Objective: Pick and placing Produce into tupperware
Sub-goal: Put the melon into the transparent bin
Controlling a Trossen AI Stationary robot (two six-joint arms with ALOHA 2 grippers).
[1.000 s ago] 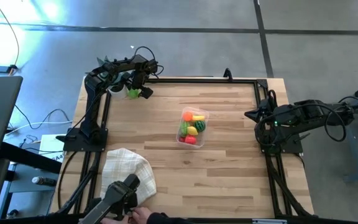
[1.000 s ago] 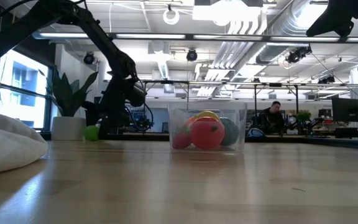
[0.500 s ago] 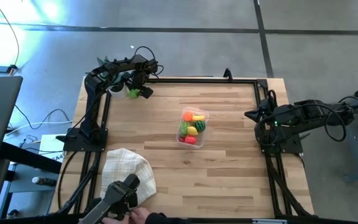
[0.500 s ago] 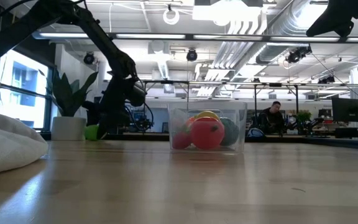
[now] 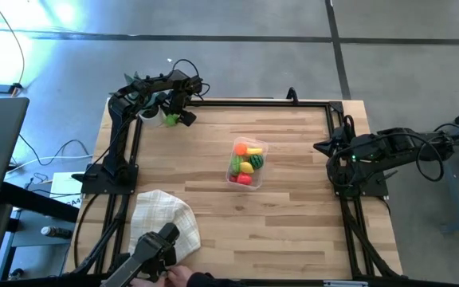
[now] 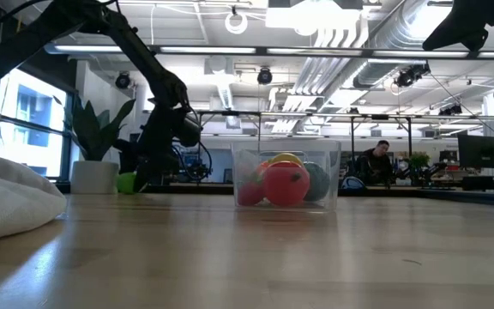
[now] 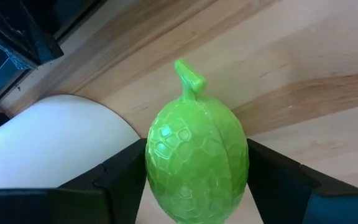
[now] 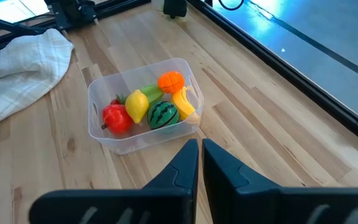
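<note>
Worktop: pale wooden plank worktop framed by dark rails, filling the middle of the high view.
Tupperware: small clear plastic rectangular tub with rounded corners, lidless, just right of the centre of the high view; in the low view it stands at mid-frame, well apart from both arms.
Produce in the tub: red rounded toy fruit, yellow toy lemon, dark green striped toy melon, orange round toy fruit and yellow toy banana, all lying inside the tub's walls.
Loose produce: light green bumpy toy fruit with a short stem, resting on the worktop at the upper left of the high view, just beside a white rounded pot.
Left gripper: left gripper sits low at the upper-left corner of the worktop, its two dark fingers pinching the light green fruit from either side, each pressed against its skin.
Right gripper: right gripper hangs at the right edge of the worktop, near mid-height in the high view, its fingers pressed together with only a thin slit between them, holding nothing and aimed toward the tub.
Cloth: crumpled beige checked cloth lies at the lower left of the high view, away from the tub.
Plant: spiky green plant rises from the white pot at the left of the low view.
</note>
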